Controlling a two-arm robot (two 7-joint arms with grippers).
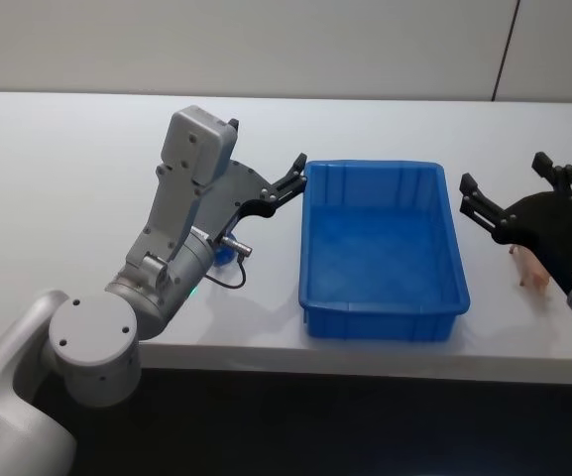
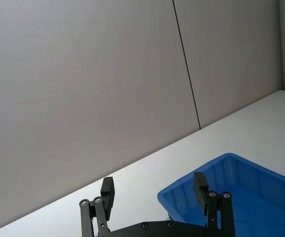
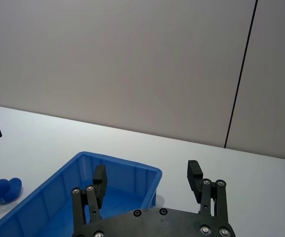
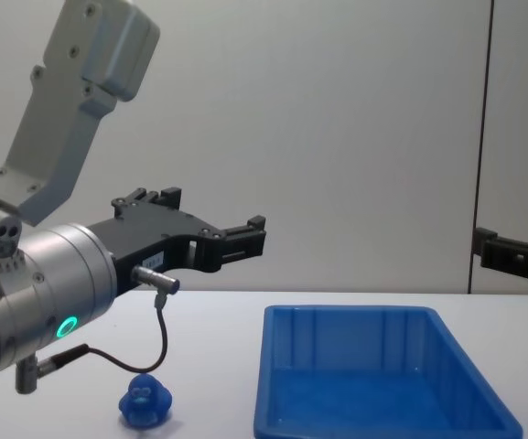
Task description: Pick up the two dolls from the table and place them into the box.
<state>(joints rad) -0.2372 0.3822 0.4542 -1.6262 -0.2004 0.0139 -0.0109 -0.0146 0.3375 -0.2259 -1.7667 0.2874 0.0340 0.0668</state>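
**Both dolls on the table, box empty, both pincers spread and holding nothing**

The blue doll stands on the white table at about 9 o'clock from the box, near its left wall but not touching it. In the head view it is mostly hidden under the left arm's wrist. The pink doll lies on the table at about 3 o'clock from the box, just off its right wall and partly covered by the right arm. In the chest view only a sliver of it shows at the edge.

The box sits between them with its long sides running from 12 to 6 o'clock. Its floor is bare, with no doll inside.

The left arm rises steeply from the 7 o'clock corner of the head view and folds at a high elbow. Its wrist reaches forward, so the left gripper hangs well above the table at the box's 10 o'clock corner. Its fingers are wide apart with nothing between them.

The right gripper is raised at about 2 o'clock from the box, above the pink doll. It points toward 11 o'clock, with its fingers likewise spread wide and empty.
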